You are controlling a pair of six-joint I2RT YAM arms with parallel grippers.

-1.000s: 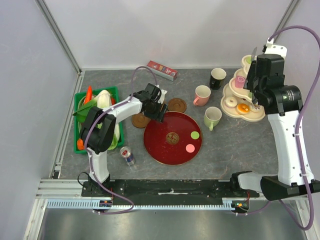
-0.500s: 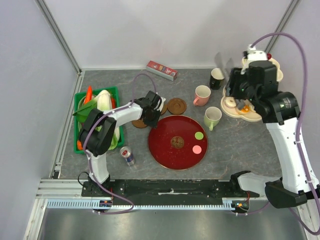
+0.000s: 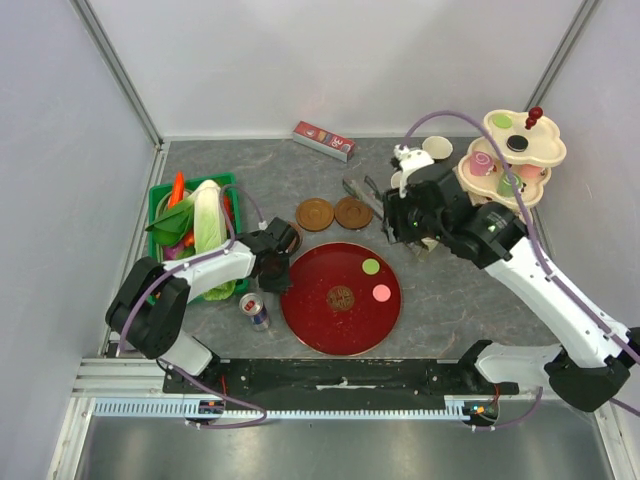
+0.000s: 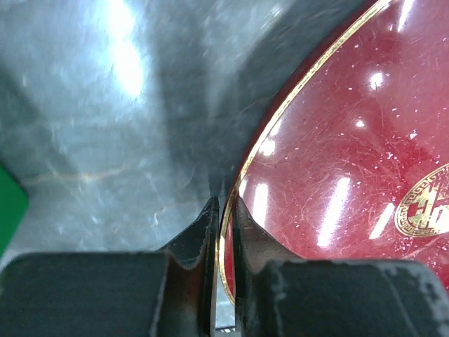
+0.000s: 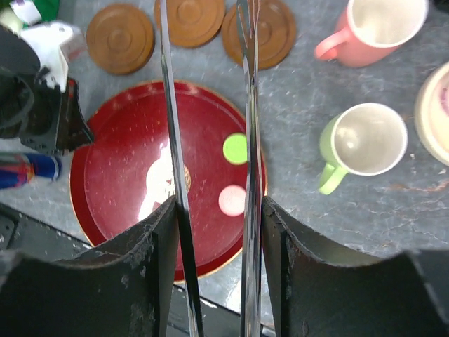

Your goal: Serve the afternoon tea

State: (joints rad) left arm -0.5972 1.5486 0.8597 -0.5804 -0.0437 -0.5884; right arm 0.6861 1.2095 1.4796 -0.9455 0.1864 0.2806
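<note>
L pincer (image 4: pixel 223 214) clamped shut on left rim of red tray (image 3: pixel 318 322). Tray lies near front edge of surface (image 3: pixel 450 300), its rim just beside drink can (image 3: pixel 254 311). Green macaron (image 3: pixel 371 266) & pink macaron (image 3: pixel 381 292) on tray. Three saucers (image 5: pixel 119 38) just behind it. Bare room right of tray. R pincer (image 5: pixel 217 239) grips tongs (image 5: pixel 250 140), blades apart, above tray; pink mug (image 5: pixel 372 28) & green mug (image 5: pixel 365 144) beside. Vs 0.5 s ago: tray shifted left & nearer; R arm swung off three-tier stand (image 3: pixel 510 150).

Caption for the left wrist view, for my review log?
Left pincer pinches the gold-edged rim of the red tray on the grey table.
</note>
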